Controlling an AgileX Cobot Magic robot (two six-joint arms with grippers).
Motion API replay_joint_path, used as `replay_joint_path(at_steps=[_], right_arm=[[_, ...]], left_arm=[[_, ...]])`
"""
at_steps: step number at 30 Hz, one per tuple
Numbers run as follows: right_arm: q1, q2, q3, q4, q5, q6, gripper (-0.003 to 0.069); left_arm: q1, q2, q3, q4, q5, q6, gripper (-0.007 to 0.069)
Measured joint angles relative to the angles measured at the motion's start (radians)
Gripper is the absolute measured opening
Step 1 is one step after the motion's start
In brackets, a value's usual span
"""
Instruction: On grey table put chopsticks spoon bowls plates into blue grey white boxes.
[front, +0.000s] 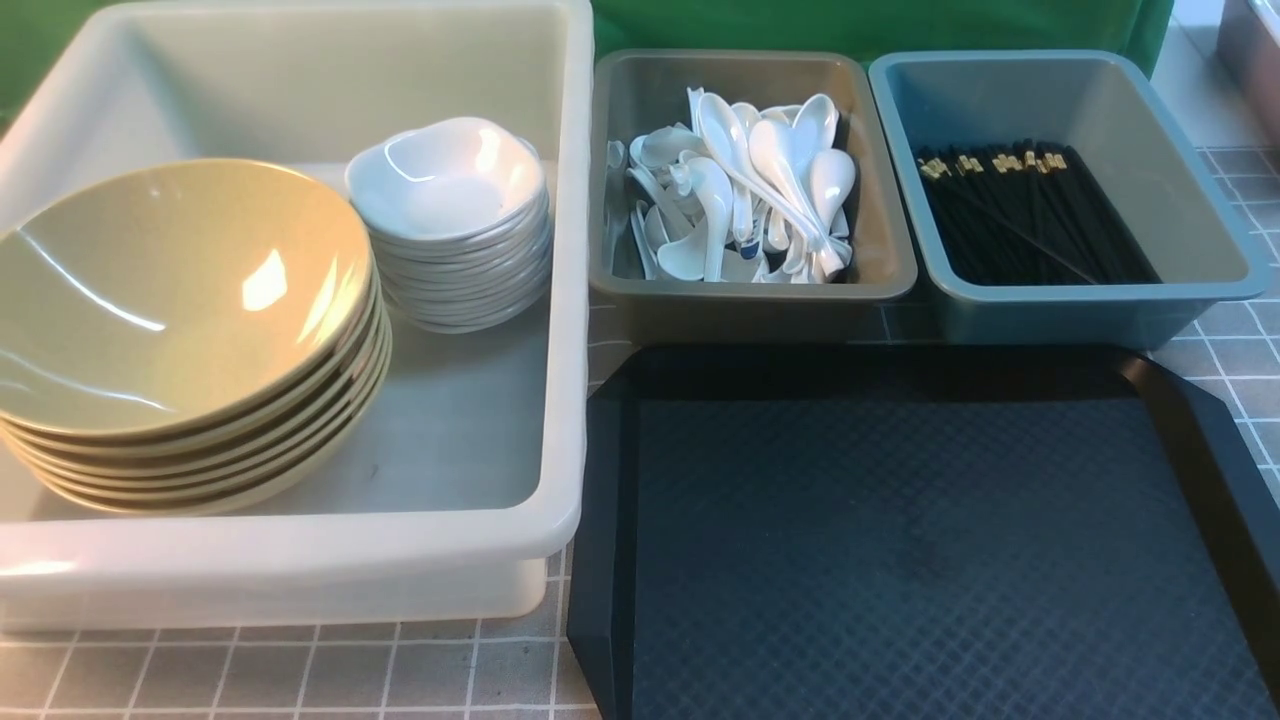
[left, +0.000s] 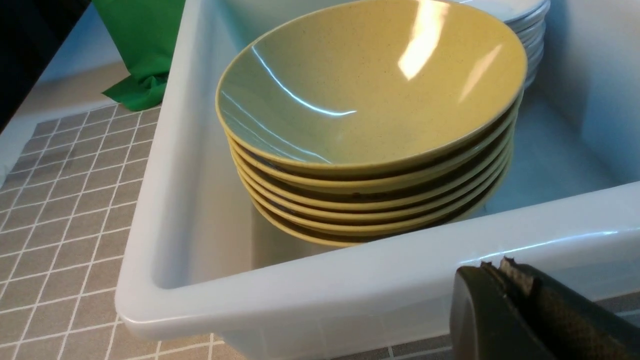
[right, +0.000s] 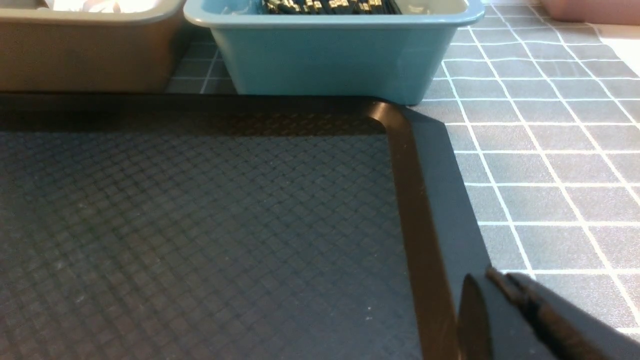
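Note:
A stack of yellow-green bowls (front: 180, 300) and a stack of small white plates (front: 450, 190) stand in the big white box (front: 300, 560). White spoons (front: 760, 190) lie heaped in the grey box (front: 750, 300). Black chopsticks (front: 1030, 210) lie in the blue box (front: 1090, 300). Neither gripper shows in the front view. In the left wrist view my left gripper (left: 495, 264) is shut and empty, just outside the white box's near rim (left: 300, 285), below the bowls (left: 370, 85). In the right wrist view my right gripper (right: 492, 276) is shut and empty over the black tray's right rim.
The black textured tray (front: 900, 540) lies in front of the grey and blue boxes with nothing on it. The grey tiled table (front: 300, 670) shows around the boxes. A green cloth (front: 880, 25) hangs behind. A pinkish container (front: 1250, 40) stands at the far right.

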Motion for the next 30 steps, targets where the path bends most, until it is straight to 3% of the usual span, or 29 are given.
replay_joint_path(at_steps=[2, 6, 9, 14, 19, 30], right_arm=[[0.000, 0.000, 0.000, 0.000, 0.000, 0.000, 0.0006], [0.000, 0.000, 0.000, -0.001, 0.001, 0.000, 0.0013], [0.000, 0.000, -0.001, -0.001, 0.002, 0.000, 0.0016], [0.000, 0.000, -0.001, -0.001, 0.002, 0.000, 0.0020], [0.000, 0.000, -0.001, -0.001, 0.002, 0.000, 0.0026], [0.000, 0.000, -0.001, -0.001, 0.004, 0.000, 0.0038]], left_arm=[[0.000, -0.008, 0.034, -0.007, -0.062, 0.000, -0.0010], [0.064, -0.072, 0.237, -0.089, -0.424, 0.000, -0.0010], [0.136, -0.092, 0.377, -0.136, -0.582, 0.000, -0.0010], [0.181, -0.094, 0.467, -0.158, -0.595, -0.001, -0.0010], [0.157, -0.094, 0.469, -0.163, -0.480, 0.012, -0.0011], [0.139, -0.094, 0.469, -0.169, -0.473, 0.037, -0.0011]])
